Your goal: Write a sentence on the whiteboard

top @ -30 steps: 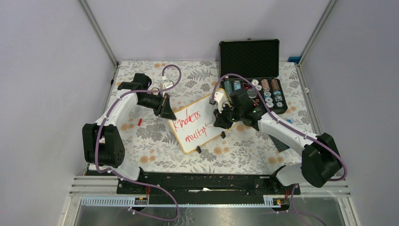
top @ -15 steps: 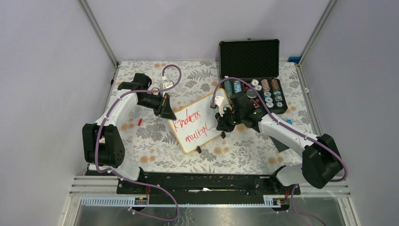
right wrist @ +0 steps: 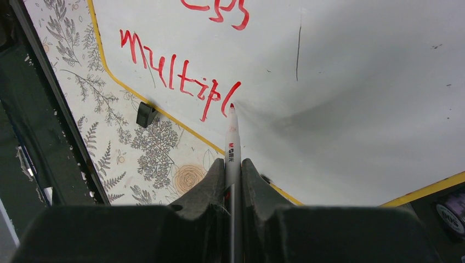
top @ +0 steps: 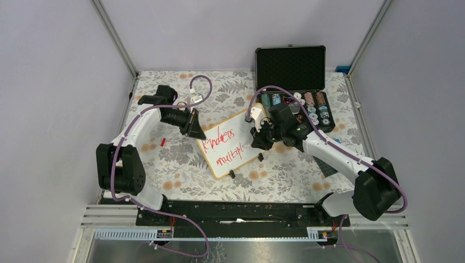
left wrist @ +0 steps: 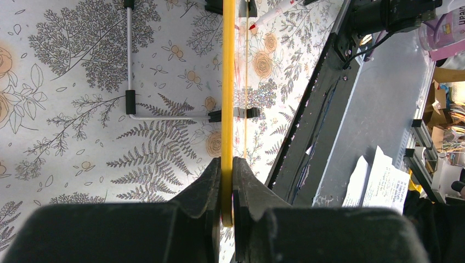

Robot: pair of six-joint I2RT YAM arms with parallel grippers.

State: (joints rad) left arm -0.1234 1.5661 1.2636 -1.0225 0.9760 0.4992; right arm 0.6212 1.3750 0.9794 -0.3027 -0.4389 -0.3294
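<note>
My left pincer (left wrist: 226, 164) is clamped on the rim of the whiteboard (top: 238, 125), which stands mid-surface (top: 274, 175), and my right pincer (right wrist: 233, 164) is closed on a marker (right wrist: 232, 134), tip touching the red sentence (right wrist: 175, 71).

White-and-black arms (top: 330, 153), purple cables (top: 207, 83)

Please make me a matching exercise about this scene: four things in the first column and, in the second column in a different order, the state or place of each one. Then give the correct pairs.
Column one
1. left claw
2. right claw
3. marker tip
4. black case

Column two
A. open, at the table's far right
B. shut on the whiteboard edge
C. beside the last red stroke
D. shut on the marker

Pairs: 1-B, 2-D, 3-C, 4-A
</note>
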